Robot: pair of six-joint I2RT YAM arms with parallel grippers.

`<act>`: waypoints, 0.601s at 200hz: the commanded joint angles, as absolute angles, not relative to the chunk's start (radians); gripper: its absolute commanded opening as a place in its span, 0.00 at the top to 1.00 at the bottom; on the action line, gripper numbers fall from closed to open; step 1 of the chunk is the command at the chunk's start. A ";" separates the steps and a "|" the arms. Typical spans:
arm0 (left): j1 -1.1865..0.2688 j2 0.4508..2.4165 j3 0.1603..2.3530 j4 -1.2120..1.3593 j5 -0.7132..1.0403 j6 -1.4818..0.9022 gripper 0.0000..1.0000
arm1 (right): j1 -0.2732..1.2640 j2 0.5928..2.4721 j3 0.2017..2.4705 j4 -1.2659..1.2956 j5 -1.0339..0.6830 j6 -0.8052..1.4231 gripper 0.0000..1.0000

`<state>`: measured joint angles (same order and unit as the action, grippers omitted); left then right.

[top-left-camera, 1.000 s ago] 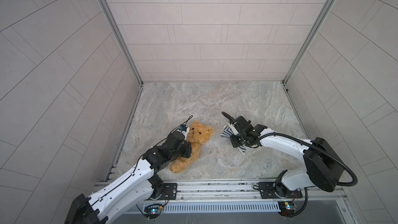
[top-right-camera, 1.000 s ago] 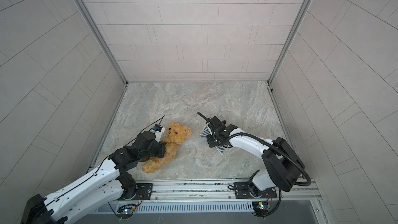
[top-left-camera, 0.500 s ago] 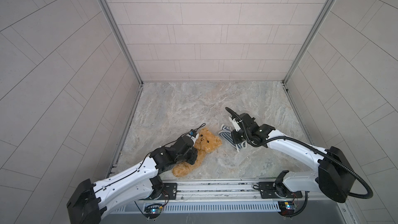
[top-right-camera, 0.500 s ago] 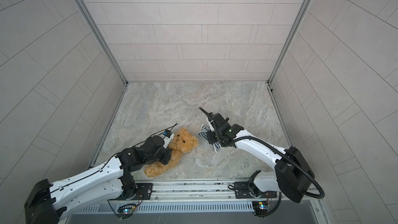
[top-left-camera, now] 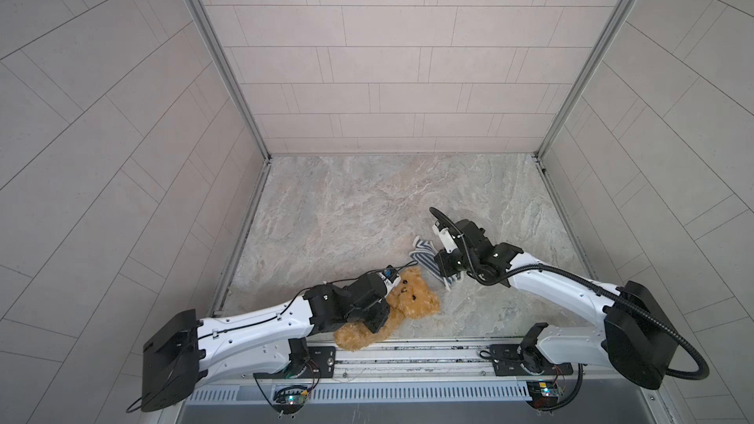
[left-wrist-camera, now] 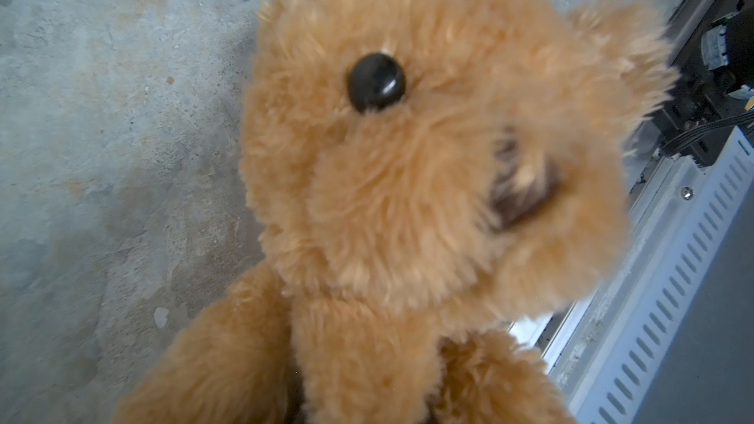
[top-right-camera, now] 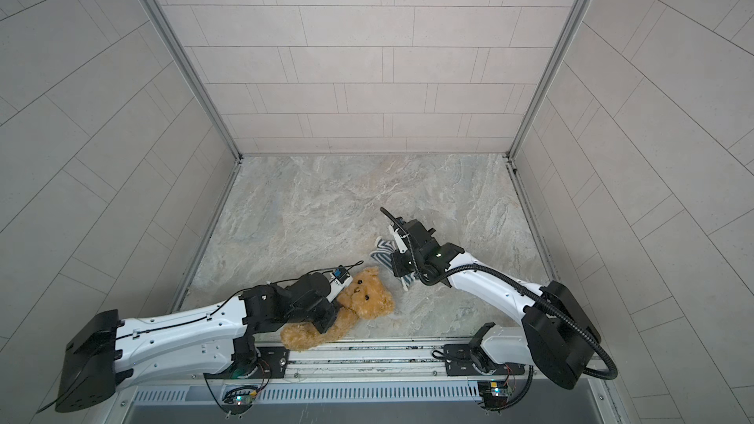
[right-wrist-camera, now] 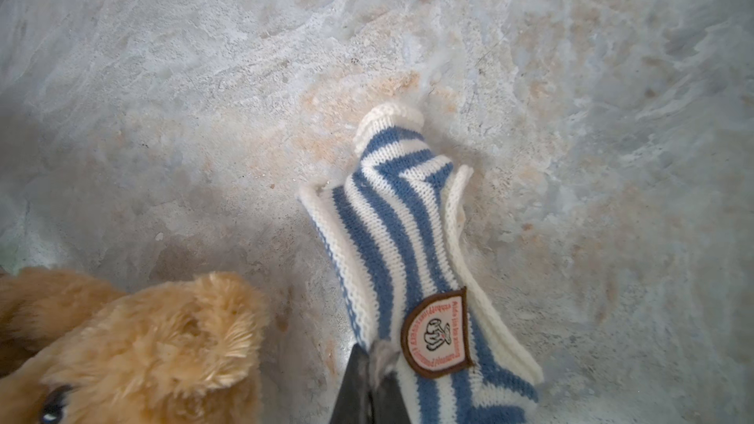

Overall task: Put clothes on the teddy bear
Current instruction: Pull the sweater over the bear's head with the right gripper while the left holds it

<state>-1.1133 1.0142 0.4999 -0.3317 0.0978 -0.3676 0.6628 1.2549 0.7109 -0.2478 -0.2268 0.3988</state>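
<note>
Looks like the robot's at the line-up stage here, with nothing on the bear yet. On the left side, the left pincer [top-left-camera: 379, 316] is clamped around the middle of the bear [top-left-camera: 414, 299]. The head pokes out past its tips toward the other arm, and the legs trail back under the wrist to the near edge of the table [top-left-camera: 347, 218]. The left wrist view is basically all fuzzy face [left-wrist-camera: 408, 157], so the grip only shows in the top views [top-right-camera: 326, 318]. Over on the right, the right pincer [right-wrist-camera: 371, 377] is pressed together on one edge of the shirt [right-wrist-camera: 404, 238]. The knit runs forward from its tips down onto the table, with the cuff at the far end. The bear's ear [right-wrist-camera: 143, 344] sits just beside that pincer and close to the shirt, but they're not touching. In both top views the shirt [top-left-camera: 424, 256] lies between the two pincers, just past the bear's head. The next bit probably means getting an opening of the shirt facing the head and sliding it over. That's fiddly, since a single pinch leaves the knit collapsed flat, so the hole likely needs spreading first.
</note>
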 commanded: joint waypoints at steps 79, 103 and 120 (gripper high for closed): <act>-1.105 1.207 0.632 -0.266 0.060 -0.351 1.00 | 0.704 1.135 0.639 -0.163 -0.304 0.301 1.00; -1.069 1.231 0.612 -0.250 0.078 -0.390 1.00 | 0.711 1.124 0.635 -0.187 -0.305 0.289 1.00; -1.042 1.235 0.589 -0.239 0.099 -0.421 1.00 | 0.721 1.123 0.635 -0.199 -0.304 0.282 1.00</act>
